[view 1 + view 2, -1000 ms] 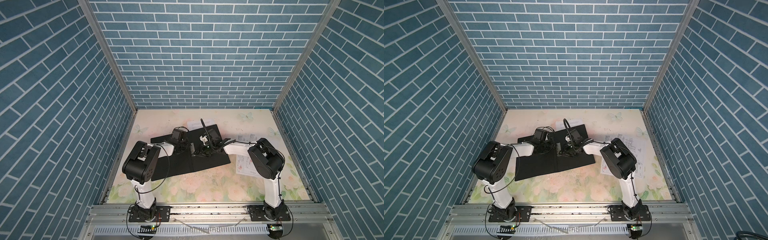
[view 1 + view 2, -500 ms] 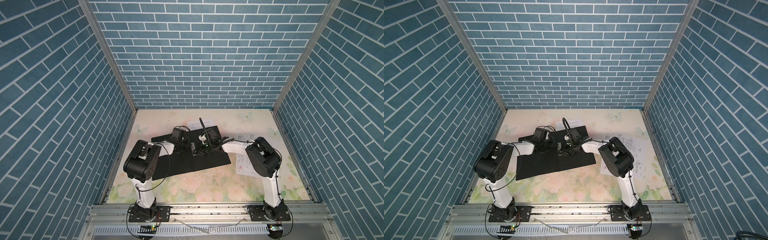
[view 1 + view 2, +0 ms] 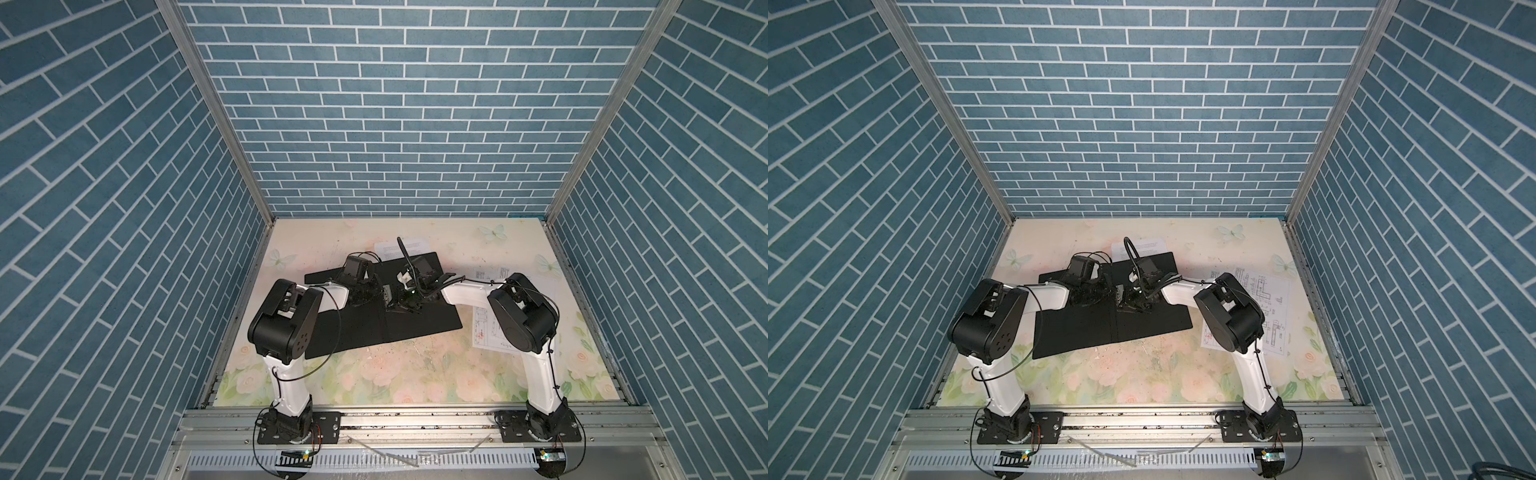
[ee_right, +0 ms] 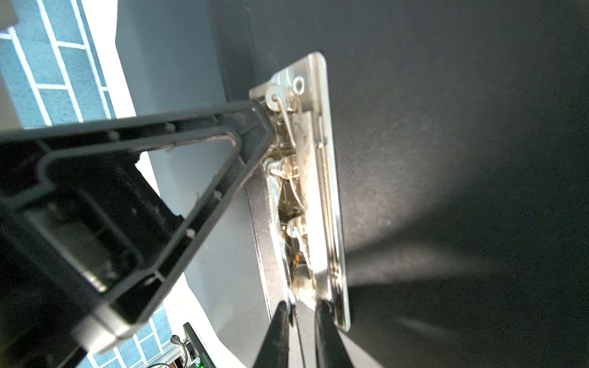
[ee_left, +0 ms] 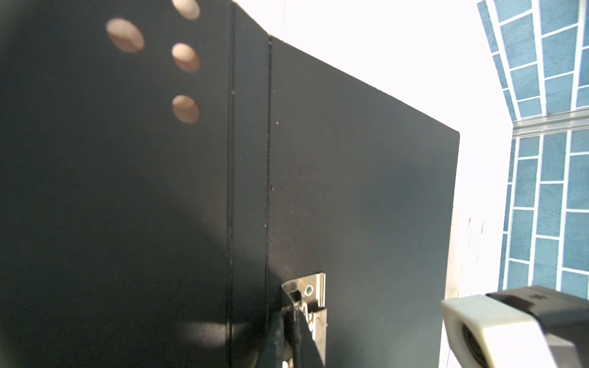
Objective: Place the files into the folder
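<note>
The folder (image 3: 415,328) (image 3: 1084,328) lies open on the table, black inside facing up. Its metal spine clip (image 3: 387,293) (image 5: 315,286) (image 4: 322,159) sits at the middle fold. My left gripper (image 3: 379,296) (image 5: 290,313) is shut on the clip's far end. At the clip's other end, my right gripper (image 3: 401,305) (image 4: 302,306) is closing its two fingers on the lever. One file with printed text (image 3: 401,246) pokes out behind the folder. Files with line drawings (image 3: 484,328) (image 3: 1266,291) lie to the right, partly under my right arm.
The floral tabletop (image 3: 415,374) is boxed in by blue brick walls on three sides. A metal rail (image 3: 415,424) runs along the front edge with both arm bases on it. My right arm's elbow (image 3: 519,316) hangs over the drawing sheets.
My right arm has shifted slightly left and its fingers have narrowed onto the clip's lever. The left gripper stays where it was, and the folder has turned slightly clockwise.
</note>
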